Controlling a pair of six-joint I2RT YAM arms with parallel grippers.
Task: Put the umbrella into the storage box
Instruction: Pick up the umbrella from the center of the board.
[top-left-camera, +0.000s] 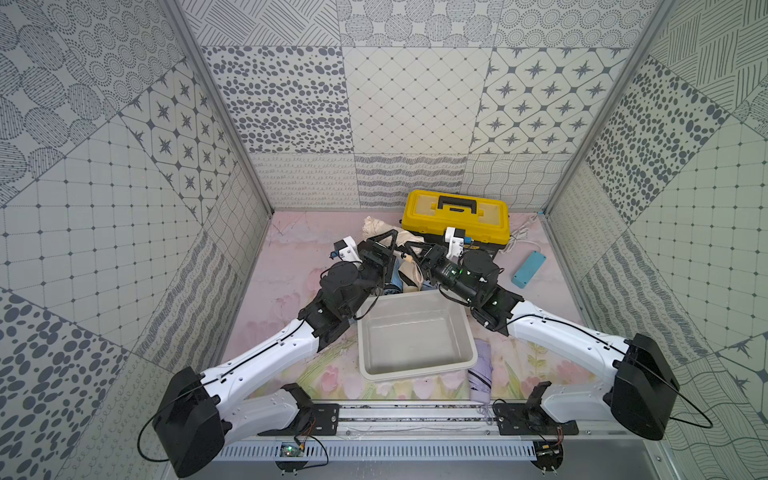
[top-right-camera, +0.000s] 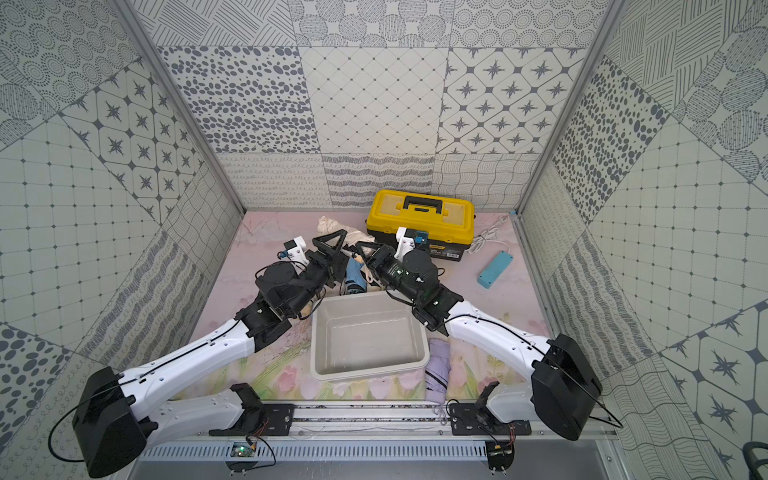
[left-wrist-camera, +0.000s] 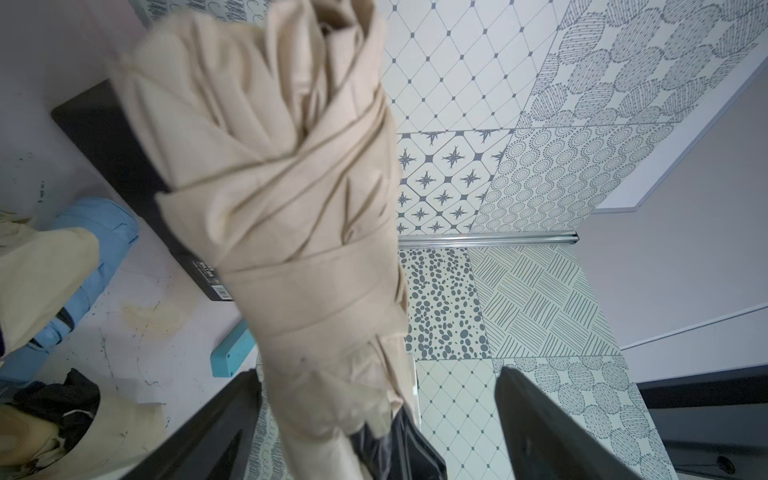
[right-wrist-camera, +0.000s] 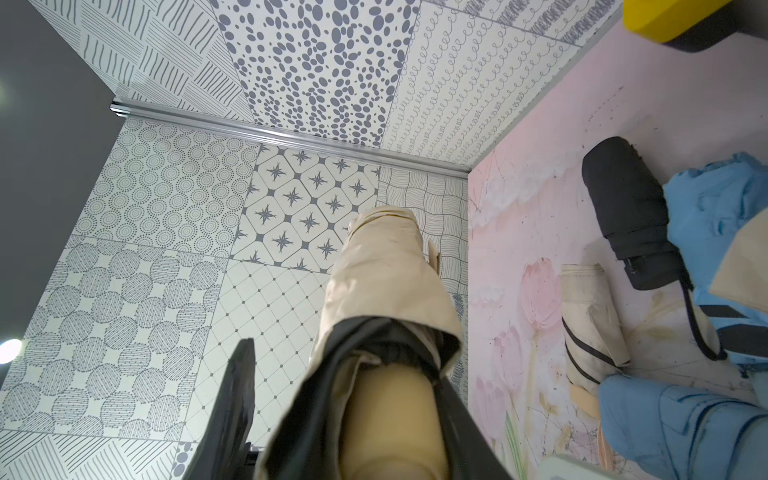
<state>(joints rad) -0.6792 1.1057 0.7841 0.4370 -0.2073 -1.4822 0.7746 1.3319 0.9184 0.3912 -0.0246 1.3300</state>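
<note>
Beige umbrella (left-wrist-camera: 291, 208), white storage box (top-left-camera: 415, 336), yellow-lidded toolbox (top-left-camera: 424, 216), pink floral table (top-left-camera: 291, 257)

The umbrella (left-wrist-camera: 282, 199) is creased matt beige cloth, the storage box (top-left-camera: 415, 336) smooth glossy white plastic.

The toolbox (top-right-camera: 419, 216) bears a label (top-right-camera: 441, 250), too blurred to read.

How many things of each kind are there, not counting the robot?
Umbrellas: at least 7, others may be hidden: beige umbrella, 2 cream umbrellas, black umbrella, 2 blue umbrellas, lavender umbrella
Storage box: 1
Toolbox: 1
Power strip: 1
Total: at least 10
</note>
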